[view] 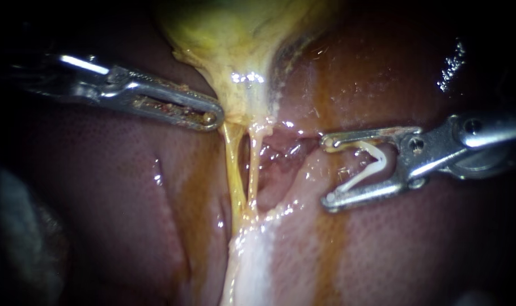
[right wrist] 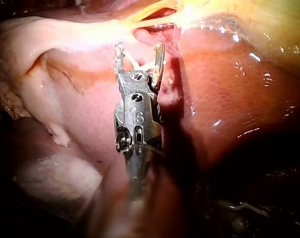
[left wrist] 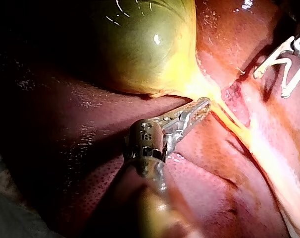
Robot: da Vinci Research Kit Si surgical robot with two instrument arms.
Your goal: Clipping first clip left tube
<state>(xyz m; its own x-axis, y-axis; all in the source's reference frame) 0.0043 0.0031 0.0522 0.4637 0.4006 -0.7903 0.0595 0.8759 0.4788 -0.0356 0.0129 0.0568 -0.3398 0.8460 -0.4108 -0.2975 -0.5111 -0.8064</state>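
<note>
There's the gallbladder (view: 235, 39), yellow-green up top and narrowing to a pale neck. The liver (view: 99, 192) spreads wet and reddish-brown all around it, stained yellow down the middle. A glistening whitish strip of tissue (view: 252, 266) runs across it below.

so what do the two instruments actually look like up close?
Both are bare silvery metal. Left instrument: long, slim jaws with a slot along them, a rounded tip, and reddish-brown residue on the metal. Right instrument: thinner, straight jaws on a chunky hinge block with round pins, brownish staining on the upper jaw. The wrist views show engraved marks on both hinge blocks. No cables are visible.
</note>
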